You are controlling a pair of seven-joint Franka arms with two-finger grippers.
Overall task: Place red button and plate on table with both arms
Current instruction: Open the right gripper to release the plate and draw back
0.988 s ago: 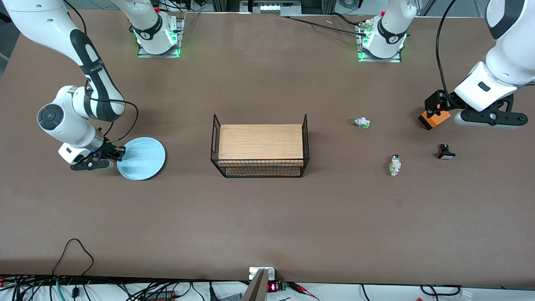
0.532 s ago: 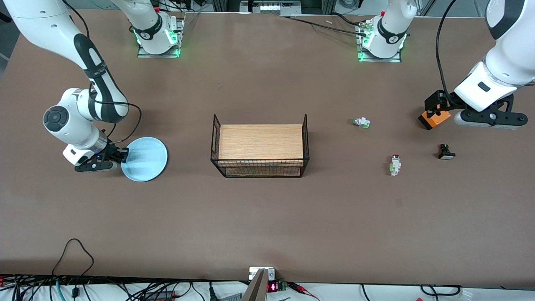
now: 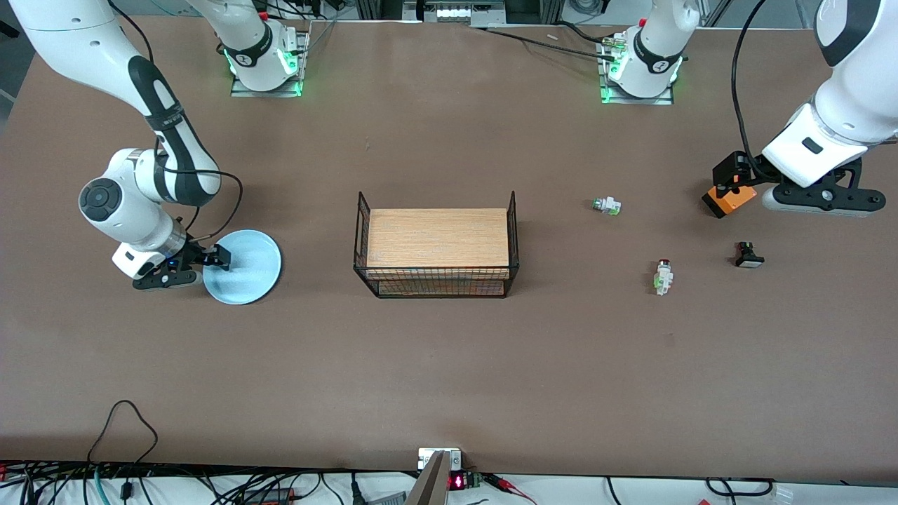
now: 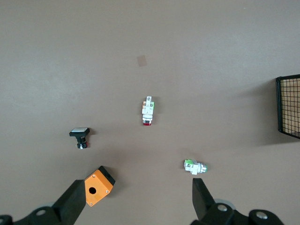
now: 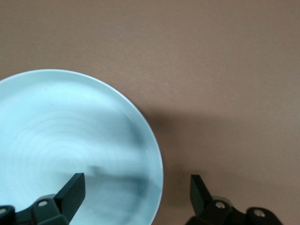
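Observation:
The light blue plate (image 3: 245, 270) lies on the brown table (image 3: 435, 365) toward the right arm's end. My right gripper (image 3: 216, 258) is open and low at the plate's rim. In the right wrist view, one fingertip (image 5: 71, 187) is over the plate (image 5: 70, 140), the other over bare table, and the gripper (image 5: 136, 190) holds nothing. The red button (image 3: 662, 275) lies on the table toward the left arm's end, also in the left wrist view (image 4: 148, 110). My left gripper (image 3: 733, 179) waits open and empty (image 4: 136, 201) above an orange box (image 3: 729, 198).
A wooden-topped black wire rack (image 3: 436, 245) stands mid-table. A white switch with a green-silver end (image 3: 605, 205) and a black-topped switch (image 3: 748, 255) lie near the red button. The orange box (image 4: 98, 186) sits close to one left finger. Cables run along the table's nearest edge.
My right gripper has slid toward the rack, so one finger is now over the plate's rim. The plate shifted slightly the same way. The left arm has not moved.

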